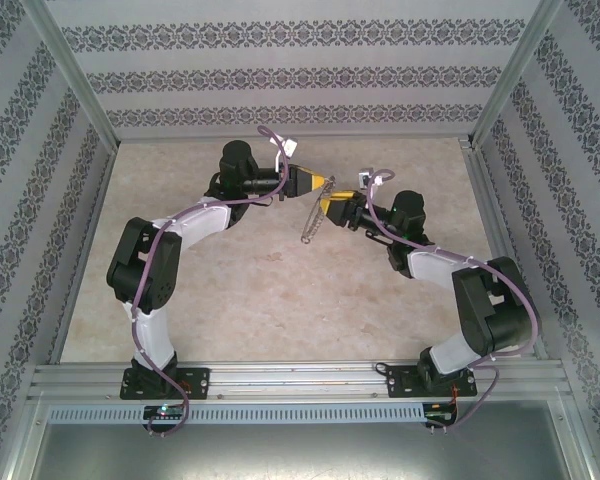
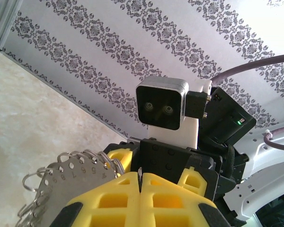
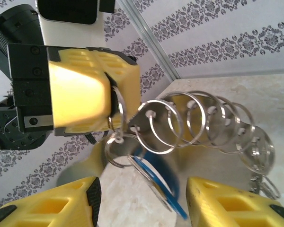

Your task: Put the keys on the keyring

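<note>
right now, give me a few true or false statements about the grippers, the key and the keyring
1. The left gripper is shut on the keyring. True.
2. The keyring lies flat on the table. False: the left gripper holds it up off the table, where the two grippers meet.
3. The key has a blue head. True.
4. The right gripper is clamped shut on the key. False: its fingers stand wide apart, with the blurred key in the gap between them.
</note>
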Motion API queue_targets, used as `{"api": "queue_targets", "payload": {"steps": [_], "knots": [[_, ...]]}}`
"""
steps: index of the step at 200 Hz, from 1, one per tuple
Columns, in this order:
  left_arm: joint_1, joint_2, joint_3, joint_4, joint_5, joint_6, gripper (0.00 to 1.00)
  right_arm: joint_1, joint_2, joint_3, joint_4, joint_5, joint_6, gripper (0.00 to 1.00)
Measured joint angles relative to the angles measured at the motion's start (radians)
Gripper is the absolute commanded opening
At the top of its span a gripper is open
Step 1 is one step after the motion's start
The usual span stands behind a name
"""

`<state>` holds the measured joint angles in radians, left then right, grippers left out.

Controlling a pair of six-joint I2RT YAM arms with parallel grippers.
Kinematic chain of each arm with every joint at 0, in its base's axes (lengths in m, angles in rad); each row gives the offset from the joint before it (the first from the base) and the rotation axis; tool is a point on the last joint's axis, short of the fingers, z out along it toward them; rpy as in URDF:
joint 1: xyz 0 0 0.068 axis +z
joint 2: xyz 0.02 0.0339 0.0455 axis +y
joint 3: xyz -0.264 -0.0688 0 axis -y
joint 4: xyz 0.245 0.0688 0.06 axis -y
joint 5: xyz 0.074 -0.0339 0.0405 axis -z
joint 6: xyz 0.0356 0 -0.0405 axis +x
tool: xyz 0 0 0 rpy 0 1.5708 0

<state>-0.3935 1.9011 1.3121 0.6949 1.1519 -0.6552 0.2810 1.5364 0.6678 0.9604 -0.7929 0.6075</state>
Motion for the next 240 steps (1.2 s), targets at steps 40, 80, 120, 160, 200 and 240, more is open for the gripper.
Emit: {"api": "queue_targets", "payload": {"steps": [40, 80, 120, 160, 200, 240], "knots": [[0.0, 0.0, 0.003, -0.009, -0.001, 0.002, 0.0, 0.012, 0.031, 0.022, -0.001, 0.001, -0.01, 0.28], [-0.005, 0.0, 0.004, -0.02, -0.01, 0.016, 0.0, 0.012, 0.043, 0.023, 0.0, -0.006, -0.013, 0.0], [-0.006, 0.0, 0.004, -0.037, -0.012, 0.03, 0.0, 0.012, 0.043, 0.023, -0.002, -0.008, -0.013, 0.0], [-0.006, -0.005, 0.004, -0.065, -0.031, 0.064, 0.0, 0.01, 0.02, 0.023, -0.063, -0.006, -0.022, 0.0], [-0.006, -0.016, 0.004, -0.102, -0.044, 0.104, 0.0, 0.0, -0.047, 0.024, -0.196, -0.002, -0.071, 0.0], [-0.008, -0.025, 0.004, -0.128, -0.061, 0.14, 0.0, -0.01, -0.099, 0.066, -0.37, 0.015, -0.142, 0.0]]}}
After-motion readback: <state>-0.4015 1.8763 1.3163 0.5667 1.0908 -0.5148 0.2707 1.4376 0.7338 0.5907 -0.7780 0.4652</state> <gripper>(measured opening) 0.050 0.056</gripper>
